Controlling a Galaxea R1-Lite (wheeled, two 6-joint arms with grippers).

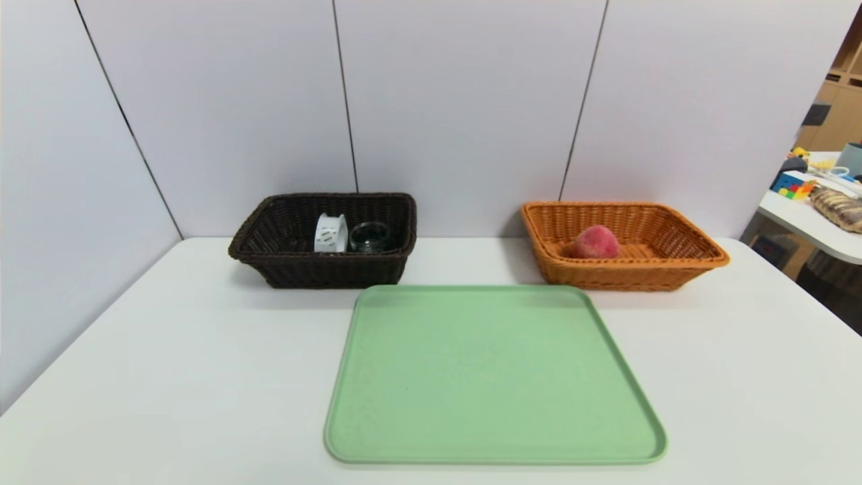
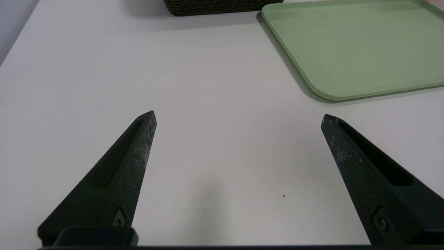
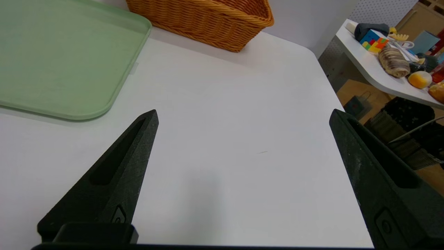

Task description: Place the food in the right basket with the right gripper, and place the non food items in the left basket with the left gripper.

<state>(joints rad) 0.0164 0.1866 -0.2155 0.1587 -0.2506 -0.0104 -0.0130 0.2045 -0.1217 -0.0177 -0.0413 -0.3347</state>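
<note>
A pinkish-red peach [image 1: 593, 242] lies inside the orange-tan right basket [image 1: 680, 269]. The dark brown left basket [image 1: 269, 263] holds a white slotted ring [image 1: 330, 233] and a small clear glass cup [image 1: 370, 237]. Neither arm shows in the head view. My left gripper [image 2: 238, 118] hovers open over bare table, with the left basket's base [image 2: 215, 7] far ahead of it. My right gripper [image 3: 242, 116] is open too, nothing between its fingers, with the right basket [image 3: 208, 21] farther off.
A light green tray [image 1: 495, 377] lies flat on the white table in front of both baskets, with nothing on it. White wall panels stand behind. A second table [image 1: 818, 222] with assorted clutter sits off to the right, past the table's right edge.
</note>
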